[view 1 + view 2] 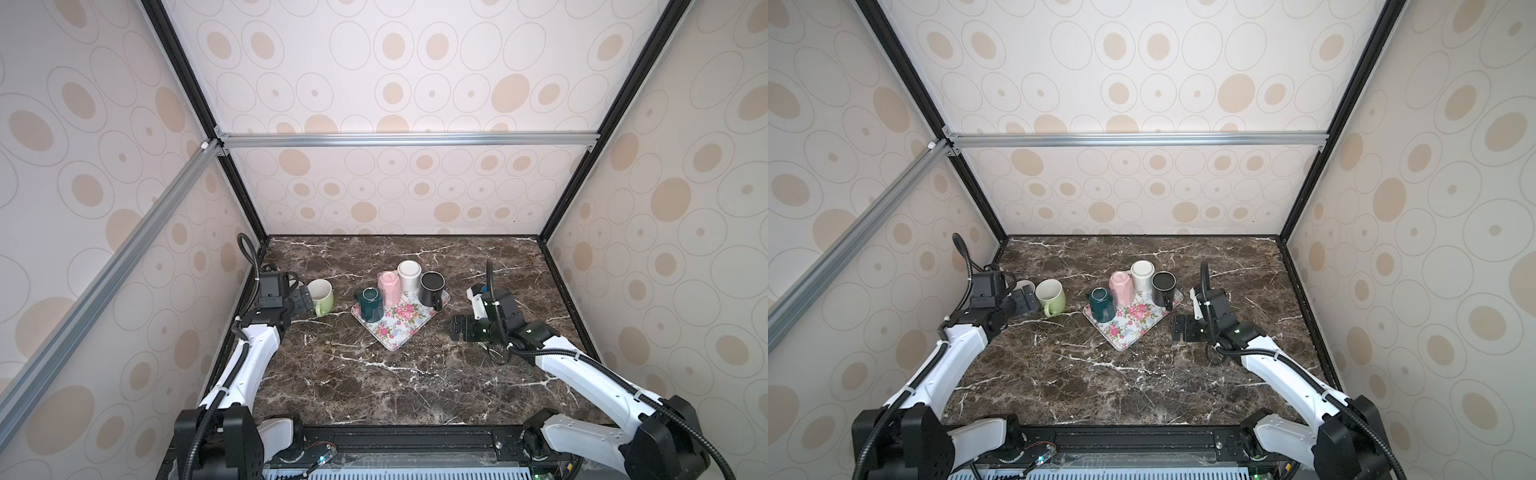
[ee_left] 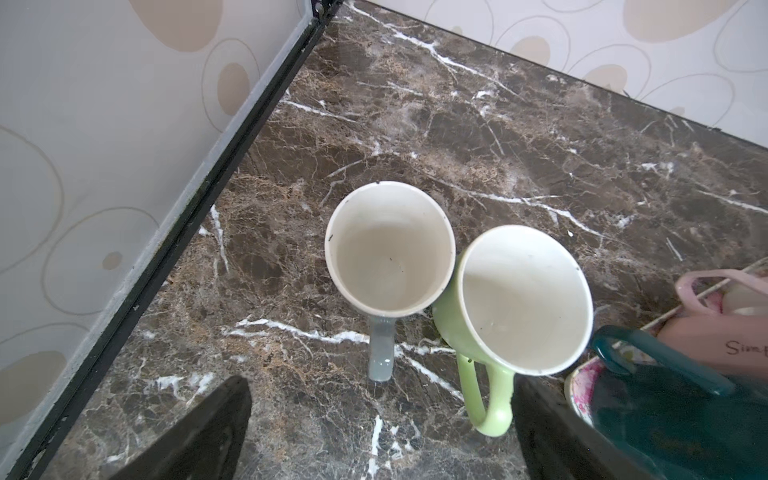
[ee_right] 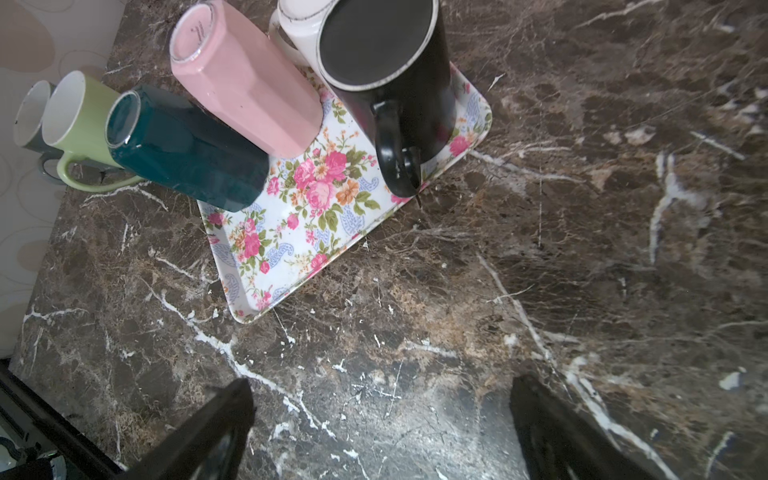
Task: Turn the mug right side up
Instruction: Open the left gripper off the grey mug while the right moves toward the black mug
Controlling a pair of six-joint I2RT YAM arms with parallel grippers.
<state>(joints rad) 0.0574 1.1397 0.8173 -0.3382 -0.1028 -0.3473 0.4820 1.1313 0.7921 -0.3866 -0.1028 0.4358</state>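
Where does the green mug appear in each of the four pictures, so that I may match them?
In a top view: green mug, left of centre, upright on the table.
In a top view: the same place.
Left wrist view: between the grey mug and the teal mug, here.
Right wrist view: again between those two.
Shared landmark: the floral tray.

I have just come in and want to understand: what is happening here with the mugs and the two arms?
The left gripper is beside the green mug, jaws open, holding nothing. That mug stands right side up on the table, next to a grey mug that is also upright. On the floral tray the teal mug, the pink mug and the white mug stand upside down. The right gripper is open to the right of the tray, holding nothing.
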